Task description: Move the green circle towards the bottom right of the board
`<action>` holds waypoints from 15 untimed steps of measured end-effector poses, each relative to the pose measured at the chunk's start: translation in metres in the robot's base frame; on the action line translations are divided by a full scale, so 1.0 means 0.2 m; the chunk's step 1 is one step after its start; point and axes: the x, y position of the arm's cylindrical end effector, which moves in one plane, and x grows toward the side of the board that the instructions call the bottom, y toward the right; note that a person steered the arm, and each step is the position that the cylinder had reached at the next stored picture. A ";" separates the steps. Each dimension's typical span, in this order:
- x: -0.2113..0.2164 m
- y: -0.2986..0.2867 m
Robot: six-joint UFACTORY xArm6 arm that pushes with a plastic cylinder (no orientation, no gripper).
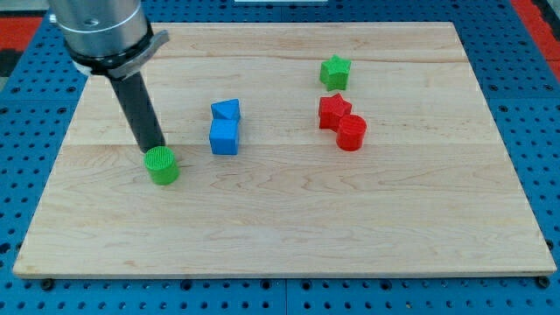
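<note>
The green circle [162, 165] stands on the wooden board [289, 227] at the view's left, about mid-height. My tip [152, 146] is right at its upper-left edge, touching or nearly touching it. The rod rises from there to the view's top left.
A blue cube [224, 137] with a second blue block [227, 110] just above it lies right of the green circle. A green star [335, 73], a red star [333, 112] and a red cylinder [351, 133] lie at the upper right. Blue pegboard surrounds the board.
</note>
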 end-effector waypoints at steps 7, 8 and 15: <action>0.23 0.80; 0.25 0.86; 0.55 1.42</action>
